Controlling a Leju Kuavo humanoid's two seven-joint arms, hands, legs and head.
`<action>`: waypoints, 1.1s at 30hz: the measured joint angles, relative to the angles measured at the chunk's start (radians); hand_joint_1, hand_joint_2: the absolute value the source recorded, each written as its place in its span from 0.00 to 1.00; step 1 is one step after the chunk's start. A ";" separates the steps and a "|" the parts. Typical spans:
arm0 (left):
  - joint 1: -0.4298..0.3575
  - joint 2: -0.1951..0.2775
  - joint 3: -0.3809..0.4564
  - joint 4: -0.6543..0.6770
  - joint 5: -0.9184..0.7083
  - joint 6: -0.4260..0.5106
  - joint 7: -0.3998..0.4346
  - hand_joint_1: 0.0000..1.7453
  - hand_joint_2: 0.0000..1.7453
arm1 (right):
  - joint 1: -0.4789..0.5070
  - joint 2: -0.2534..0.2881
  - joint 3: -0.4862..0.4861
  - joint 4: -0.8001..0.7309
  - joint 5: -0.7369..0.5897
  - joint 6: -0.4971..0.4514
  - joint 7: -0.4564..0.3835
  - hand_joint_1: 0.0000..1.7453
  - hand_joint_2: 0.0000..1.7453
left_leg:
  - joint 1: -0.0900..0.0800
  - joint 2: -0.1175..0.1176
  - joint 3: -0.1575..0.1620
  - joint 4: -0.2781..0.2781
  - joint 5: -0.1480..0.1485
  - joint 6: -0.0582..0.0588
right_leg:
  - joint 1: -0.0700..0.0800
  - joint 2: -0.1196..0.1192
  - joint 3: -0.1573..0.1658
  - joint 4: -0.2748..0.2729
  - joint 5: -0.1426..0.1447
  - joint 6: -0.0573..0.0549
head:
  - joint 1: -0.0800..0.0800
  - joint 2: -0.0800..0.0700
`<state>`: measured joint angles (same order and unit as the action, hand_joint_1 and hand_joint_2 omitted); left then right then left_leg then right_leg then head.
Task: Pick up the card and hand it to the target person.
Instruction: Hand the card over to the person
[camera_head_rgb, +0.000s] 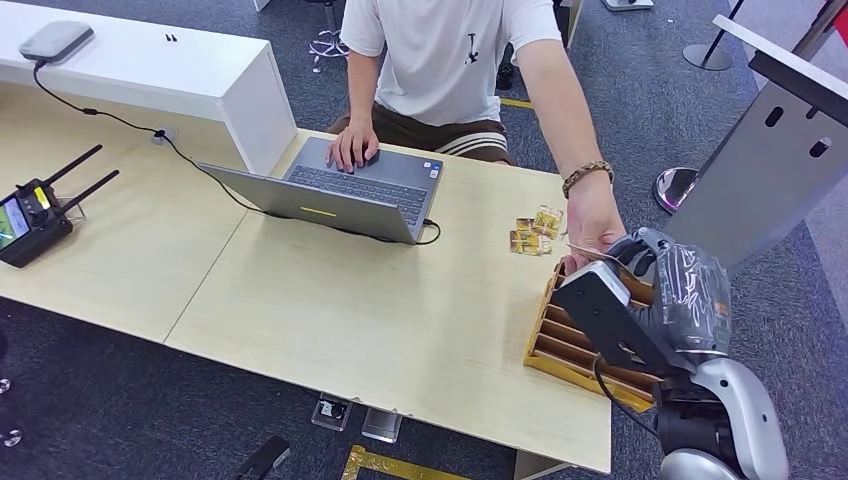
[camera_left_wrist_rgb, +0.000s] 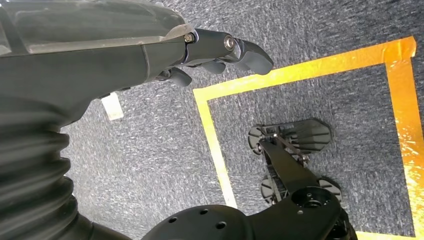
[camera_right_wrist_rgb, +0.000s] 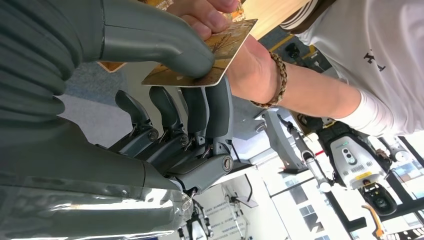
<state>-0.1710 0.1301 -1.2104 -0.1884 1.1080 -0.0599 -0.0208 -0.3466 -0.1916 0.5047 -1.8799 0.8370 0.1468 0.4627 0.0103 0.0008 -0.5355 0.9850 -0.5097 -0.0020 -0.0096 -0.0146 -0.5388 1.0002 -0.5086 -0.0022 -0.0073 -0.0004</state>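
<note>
My right hand (camera_head_rgb: 640, 265) is raised over the wooden card rack (camera_head_rgb: 570, 345) at the table's right end. It pinches a gold card (camera_right_wrist_rgb: 210, 55) between thumb (camera_right_wrist_rgb: 165, 42) and fingers (camera_right_wrist_rgb: 207, 112). A person in a white shirt (camera_head_rgb: 450, 50) sits across the table and reaches over; their hand (camera_head_rgb: 595, 225) with a beaded bracelet grips the same card (camera_head_rgb: 592, 252) at its far end. My left hand (camera_left_wrist_rgb: 220, 52) hangs by my side over the carpet, fingers open with nothing in them.
An open laptop (camera_head_rgb: 340, 190) sits in front of the person, whose other hand rests on its keyboard. Several gold cards (camera_head_rgb: 535, 232) lie on the table by the rack. A remote controller (camera_head_rgb: 35, 215) lies at the far left. A white counter (camera_head_rgb: 140, 65) stands behind.
</note>
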 joint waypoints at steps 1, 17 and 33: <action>-0.001 0.000 0.000 0.000 0.000 0.000 0.001 0.00 1.00 | 0.000 0.000 0.000 0.000 0.000 -0.001 0.000 0.84 1.00 | 0.000 0.000 0.000 0.000 0.000 0.000 | 0.000 0.000 0.000 0.000 0.000 0.000 | 0.000 0.000; -0.006 0.000 0.000 0.000 -0.012 -0.005 -0.006 0.00 0.00 | -0.001 -0.008 0.000 -0.004 0.005 -0.004 0.000 0.00 1.00 | 0.000 0.000 0.000 0.000 0.000 0.000 | 0.000 0.000 0.000 0.000 0.000 0.000 | 0.000 0.000; -0.005 0.000 0.000 0.000 -0.001 -0.006 -0.009 0.00 0.00 | -0.004 -0.015 -0.012 -0.005 0.022 -0.002 0.012 0.00 1.00 | 0.000 0.000 0.000 0.000 0.000 0.000 | 0.000 0.000 0.000 0.000 0.000 0.000 | 0.000 0.000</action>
<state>-0.1755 0.1305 -1.2104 -0.1884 1.1070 -0.0661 -0.0297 -0.3506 -0.2062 0.4927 -1.8853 0.8587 0.1446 0.4746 0.0103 0.0009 -0.5351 0.9850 -0.5097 -0.0021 -0.0096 -0.0146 -0.5387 1.0002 -0.5086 -0.0023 -0.0072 -0.0004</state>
